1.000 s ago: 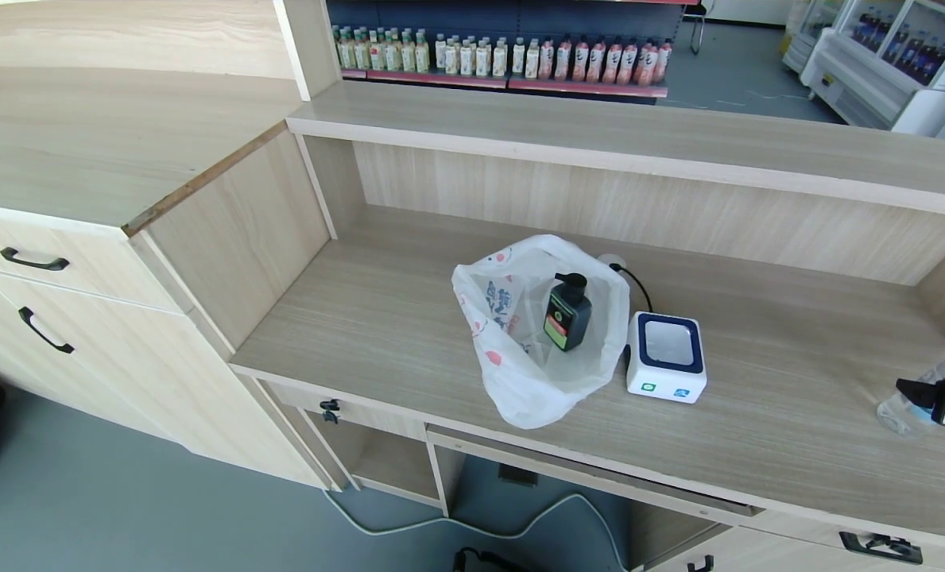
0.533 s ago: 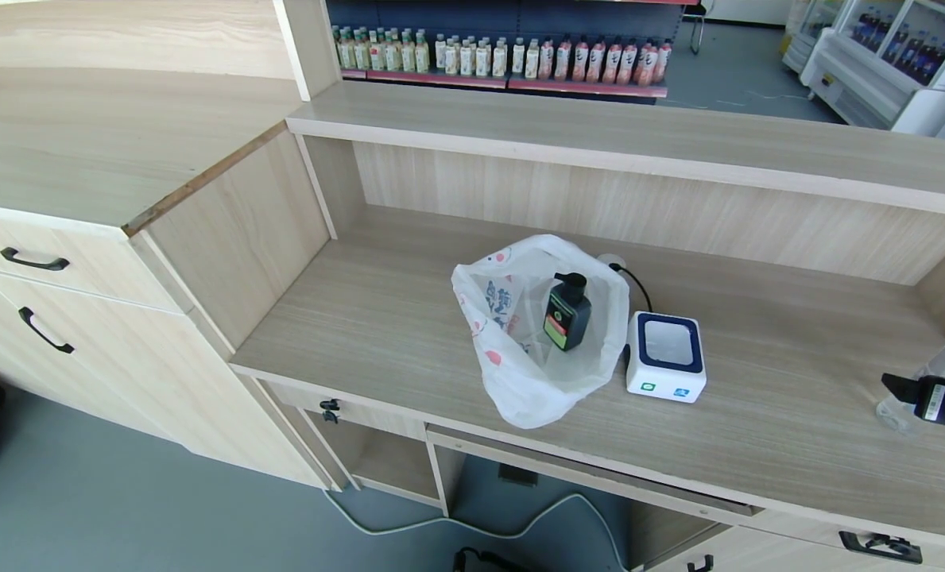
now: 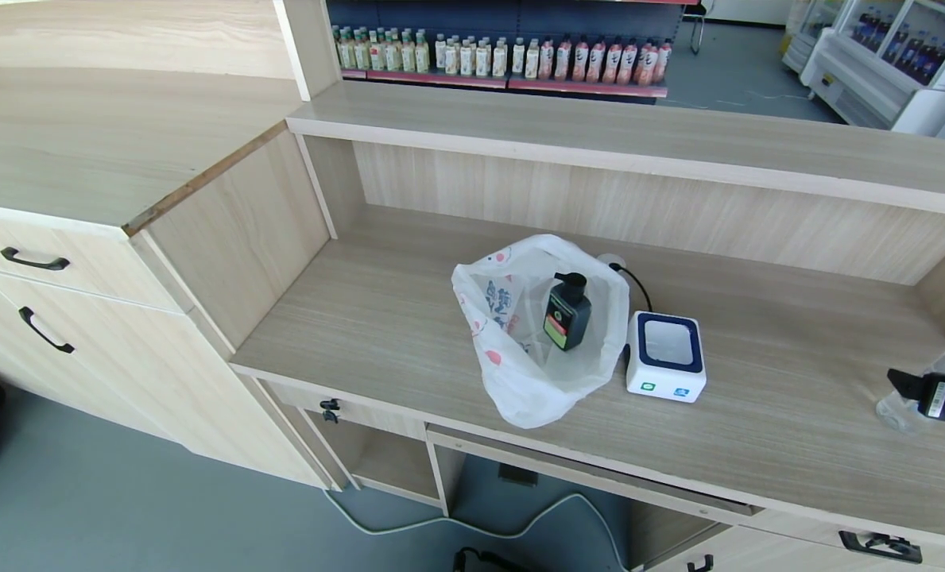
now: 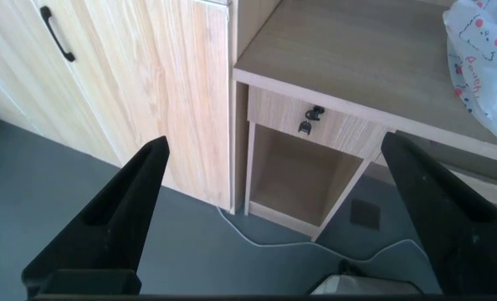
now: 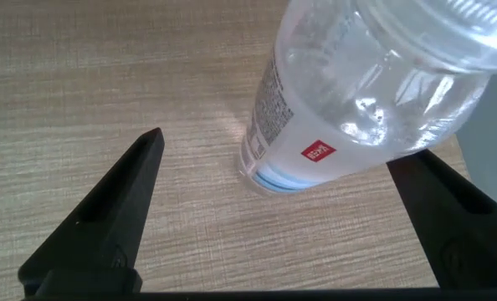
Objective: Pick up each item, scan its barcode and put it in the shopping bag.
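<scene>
Gripper slightly farther left, astride bottle.

Checkout goods waited on a wooden table, one already bagged.
A white printed shopping bag sat open mid-table with a dark pump bottle upright inside. Just beside the bag, to its right, lay a white, blue-rimmed barcode scanner, window up. A clear labelled water bottle stood well apart, at the table's right end.

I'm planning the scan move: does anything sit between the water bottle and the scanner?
Nothing visible does. Bare counter runs from the bottle to the scanner; the bag stands on the scanner's far side.
</scene>
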### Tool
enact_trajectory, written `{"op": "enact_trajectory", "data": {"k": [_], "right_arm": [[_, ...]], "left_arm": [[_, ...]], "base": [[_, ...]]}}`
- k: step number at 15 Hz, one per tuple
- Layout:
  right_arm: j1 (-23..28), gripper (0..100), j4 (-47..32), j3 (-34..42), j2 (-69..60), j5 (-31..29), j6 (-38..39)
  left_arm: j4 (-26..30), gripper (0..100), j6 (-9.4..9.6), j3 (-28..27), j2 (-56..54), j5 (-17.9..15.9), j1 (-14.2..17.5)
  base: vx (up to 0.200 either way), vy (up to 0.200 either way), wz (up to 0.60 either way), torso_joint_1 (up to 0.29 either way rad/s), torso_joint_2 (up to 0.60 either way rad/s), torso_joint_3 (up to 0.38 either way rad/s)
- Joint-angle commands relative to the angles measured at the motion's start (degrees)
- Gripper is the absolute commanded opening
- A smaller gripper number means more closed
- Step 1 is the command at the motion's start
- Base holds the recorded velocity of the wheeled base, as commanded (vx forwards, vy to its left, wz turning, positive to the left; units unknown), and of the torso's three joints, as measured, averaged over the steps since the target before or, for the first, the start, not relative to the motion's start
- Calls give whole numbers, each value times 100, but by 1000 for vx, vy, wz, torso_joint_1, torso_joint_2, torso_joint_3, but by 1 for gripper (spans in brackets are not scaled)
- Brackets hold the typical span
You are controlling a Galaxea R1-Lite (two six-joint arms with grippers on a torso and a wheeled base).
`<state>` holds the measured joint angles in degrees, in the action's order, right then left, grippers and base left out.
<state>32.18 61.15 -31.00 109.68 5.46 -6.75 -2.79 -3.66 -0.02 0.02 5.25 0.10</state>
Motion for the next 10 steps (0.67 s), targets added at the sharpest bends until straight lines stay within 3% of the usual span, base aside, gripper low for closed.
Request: {"op": "enact_trajectory", "data": {"k": [1,10], "right_arm": [[34,100,2,-11,89,8,-1],[69,100,108,-319,361,34,43]], "left_arm": [[-2,100,-3,-6,-2,2,-1],[-2,100,-3,-6,-2,2,-1]], "base": [[0,0,0,0,0,0],[0,0,0,0,0,0]]}}
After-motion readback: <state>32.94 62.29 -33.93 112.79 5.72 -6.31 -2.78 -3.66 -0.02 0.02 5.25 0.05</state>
